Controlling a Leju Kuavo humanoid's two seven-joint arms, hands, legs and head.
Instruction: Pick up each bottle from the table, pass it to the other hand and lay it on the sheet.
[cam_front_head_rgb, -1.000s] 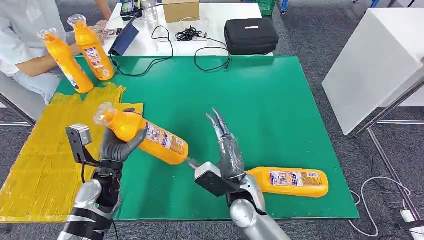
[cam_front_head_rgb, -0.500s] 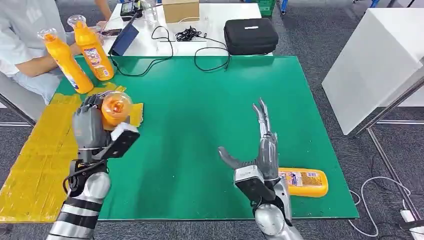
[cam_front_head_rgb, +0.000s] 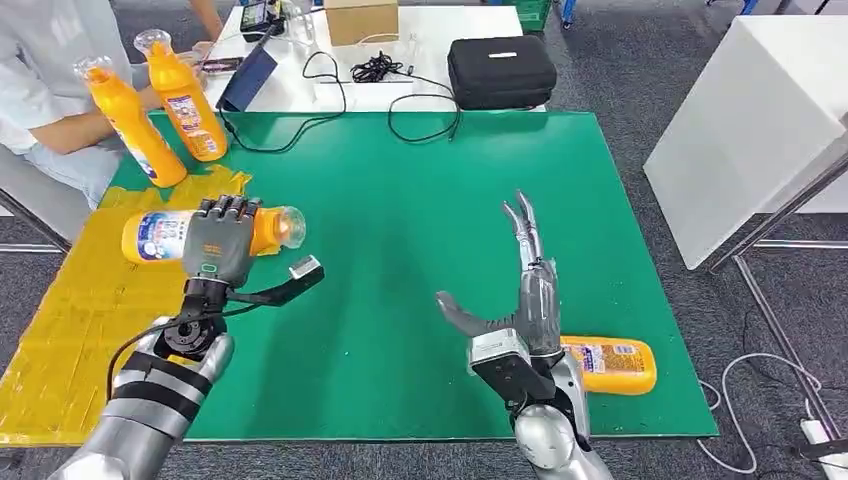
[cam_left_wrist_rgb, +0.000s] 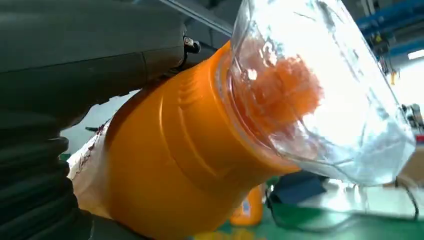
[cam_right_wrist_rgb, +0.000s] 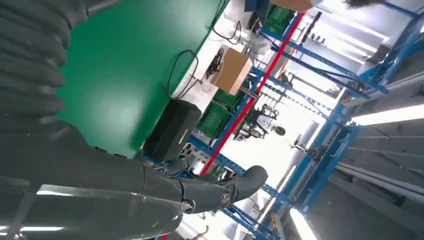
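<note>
The left robot hand has swung its bottle over the sheet.

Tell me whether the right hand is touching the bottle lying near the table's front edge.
Cannot tell. In the head view the open right hand is raised in front of the bottle, its wrist hiding the bottle's near end.

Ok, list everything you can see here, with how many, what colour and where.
Bottles: four, orange; one held over the sheet, one lying near the mat's right front, two upright at the far left, by the person.
Sheet: one, yellow, left of the mat.
Mat: one, green, central.
Case: one, black, on the white table behind.
Box: one, brown, same table.
Cables: black, on the table and the mat's far edge.
Person: one, light top, far left.
Left hand: grips the bottle.
Right hand: fingers spread, holds nothing.
</note>
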